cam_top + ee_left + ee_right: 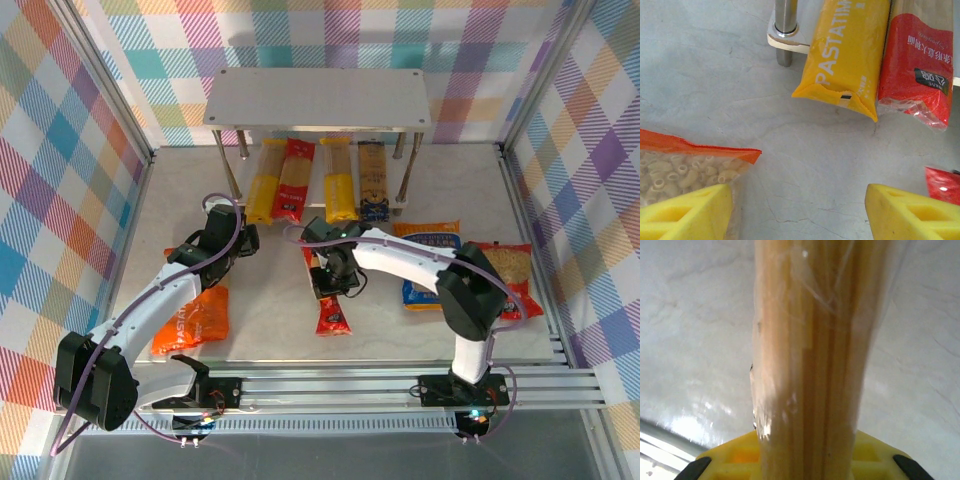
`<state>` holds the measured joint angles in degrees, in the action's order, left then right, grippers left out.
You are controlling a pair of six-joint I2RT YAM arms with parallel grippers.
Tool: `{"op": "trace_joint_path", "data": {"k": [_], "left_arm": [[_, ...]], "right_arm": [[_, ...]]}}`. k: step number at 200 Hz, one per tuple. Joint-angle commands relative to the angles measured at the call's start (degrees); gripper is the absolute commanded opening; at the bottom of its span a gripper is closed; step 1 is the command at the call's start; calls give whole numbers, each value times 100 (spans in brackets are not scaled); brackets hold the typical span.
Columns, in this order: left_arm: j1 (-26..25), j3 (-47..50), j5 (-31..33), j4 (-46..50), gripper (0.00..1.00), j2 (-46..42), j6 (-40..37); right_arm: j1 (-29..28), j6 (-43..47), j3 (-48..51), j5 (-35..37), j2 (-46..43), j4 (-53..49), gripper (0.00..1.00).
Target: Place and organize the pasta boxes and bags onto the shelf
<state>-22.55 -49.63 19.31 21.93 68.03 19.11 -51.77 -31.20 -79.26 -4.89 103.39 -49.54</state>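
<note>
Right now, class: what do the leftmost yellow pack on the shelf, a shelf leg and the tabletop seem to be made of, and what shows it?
Leftmost yellow pack: glossy printed plastic film, probably; its sealed end is crimped and creased.
Shelf leg: bare metal, likely steel, with bright vertical highlights.
Tabletop: matte pale grey with faint veins, stone or stone-look laminate; cannot tell which.
</note>
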Motion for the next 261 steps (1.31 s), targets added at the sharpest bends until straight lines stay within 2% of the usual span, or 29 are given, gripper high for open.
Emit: {"op": "trace_joint_path", "data": {"k": [1,38,76,105,190,226,261], "left_arm": [[66,-35,-23,-93,70,-16,92],[66,-30,-102,-110,70,-27,131],[66,-46,-156,-97,70,-53,150],[66,-102,-197,-54,70,-75,153],[75,-237,-122,128,71,-241,95],[82,-280,-77,181,71,-269,70],[84,-323,-77,212,71,-246,67]], "right_arm": [[26,206,-151,-269,-762,-353,1],[204,315,-359,-329,-1199,-480,2],[867,300,-763,-376,-1099,115,6],[1308,447,-1387,-306,-500,441,5],[1887,1181,-4344,334,1823,-31,6],[1973,1201,-4914,508,2238,1,7],[1986,1135,-4941,719,2459,231,7]]}}
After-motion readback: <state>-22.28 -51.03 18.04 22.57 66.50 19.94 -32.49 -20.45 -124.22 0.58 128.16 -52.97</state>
